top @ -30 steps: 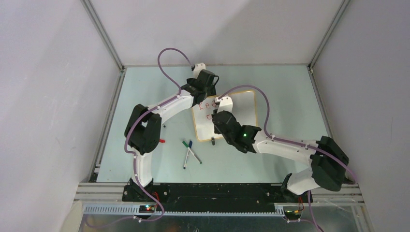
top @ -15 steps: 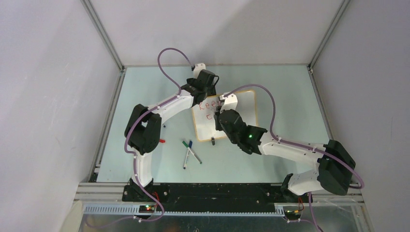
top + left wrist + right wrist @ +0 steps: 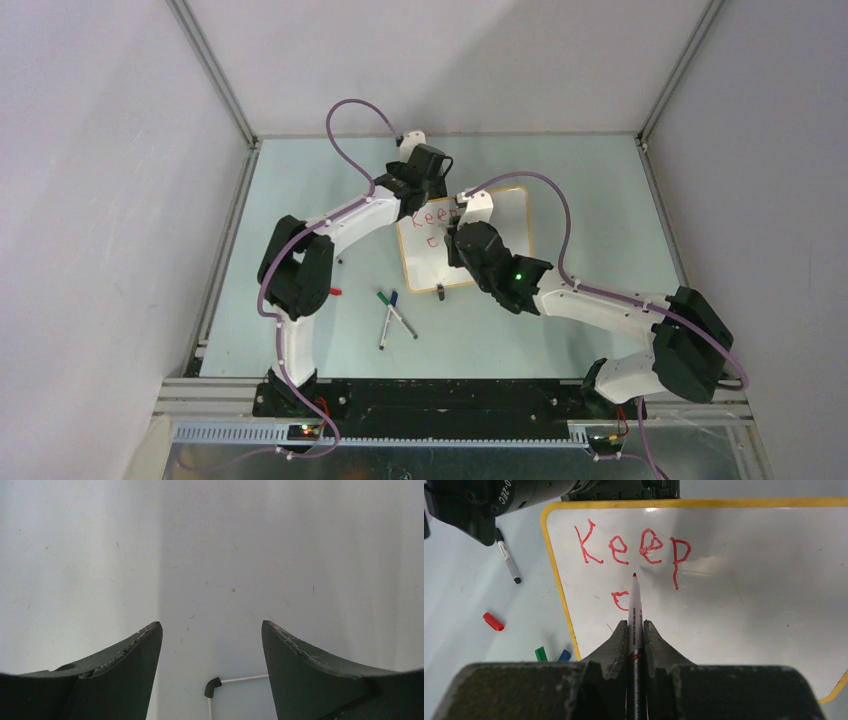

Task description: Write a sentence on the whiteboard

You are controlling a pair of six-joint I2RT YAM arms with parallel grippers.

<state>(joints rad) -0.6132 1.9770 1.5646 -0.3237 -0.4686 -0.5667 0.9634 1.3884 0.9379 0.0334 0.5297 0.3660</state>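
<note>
The whiteboard (image 3: 510, 228) lies flat mid-table, its yellow-orange frame plain in the right wrist view around the white face (image 3: 744, 605). Of the sentence (image 3: 634, 547), red letters "Keep" fill the top line, and a partial curved red stroke (image 3: 619, 597) sits below; in the top view the same sentence (image 3: 432, 212) shows. My right gripper (image 3: 634, 625) is shut on a red marker (image 3: 633, 605), whose tip points at the board between the two lines. It hangs over the board's left half (image 3: 462, 236). My left gripper (image 3: 211, 627) is open at the board's far-left corner (image 3: 415, 185), with only table between its fingers.
Green and blue markers (image 3: 390, 310) lie on the table in front of the board, a red cap (image 3: 335, 291) to their left. A black-tipped marker (image 3: 508, 562) lies left of the board. A black clip foot (image 3: 440, 292) sticks out at the board's near edge.
My right arm has swung its wrist farther back and slightly right over the board, marker still gripped. The left arm has stayed put.
</note>
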